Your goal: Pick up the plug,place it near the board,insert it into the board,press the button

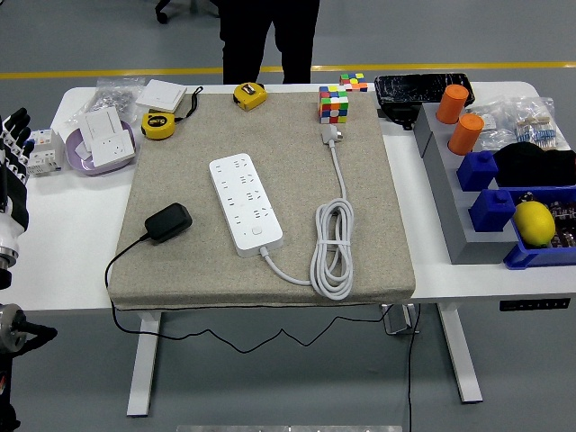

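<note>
A black plug adapter (168,221) lies on the left part of the grey mat (378,225), its black cord trailing off the mat's front-left edge. To its right lies the white power strip (245,203), angled, with its button near the front end and its coiled white cable (332,243) beside it. My left hand (13,157) hangs at the picture's left edge, over the table's left end, well apart from the plug, its fingers extended and holding nothing. The right hand is out of view.
Two yellow tape measures (158,125) and a colour cube (334,103) sit at the mat's back. White sockets on a purple plate (99,142) lie at left. Grey and blue bins (490,211) with orange cylinders and a lemon stand at right. A person stands behind the table.
</note>
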